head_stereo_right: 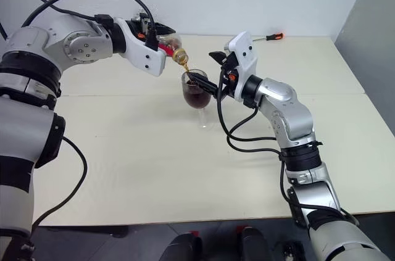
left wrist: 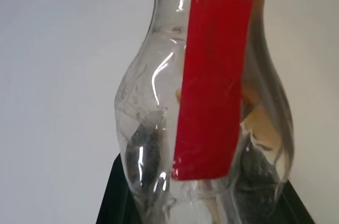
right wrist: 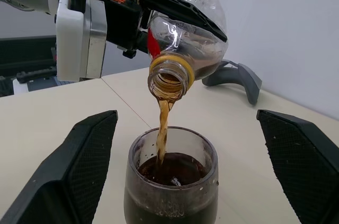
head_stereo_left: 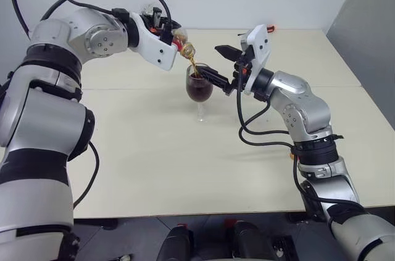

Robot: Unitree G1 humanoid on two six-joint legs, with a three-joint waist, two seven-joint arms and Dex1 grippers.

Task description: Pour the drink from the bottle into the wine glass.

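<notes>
My left gripper (head_stereo_left: 170, 31) is shut on the clear bottle (head_stereo_left: 179, 40), which is tipped mouth-down over the wine glass (head_stereo_left: 199, 88). A thin amber stream of the drink (right wrist: 163, 123) falls from the bottle's mouth (right wrist: 168, 78) into the bowl. The glass (right wrist: 172, 181) stands upright on the table, and dark liquid fills much of its bowl. A red label strip (left wrist: 212, 86) runs along the bottle, and a little drink is left inside. My right gripper (head_stereo_left: 210, 60) is open, with one finger (right wrist: 79, 160) on each side of the bowl and clear of it.
The cream table (head_stereo_left: 154, 156) has a seam running across it behind the glass. An orange-handled tool (head_stereo_right: 271, 37) lies at the far edge by the wall. A grey panel (head_stereo_left: 370, 26) stands at the far right. Open tabletop lies in front of the glass.
</notes>
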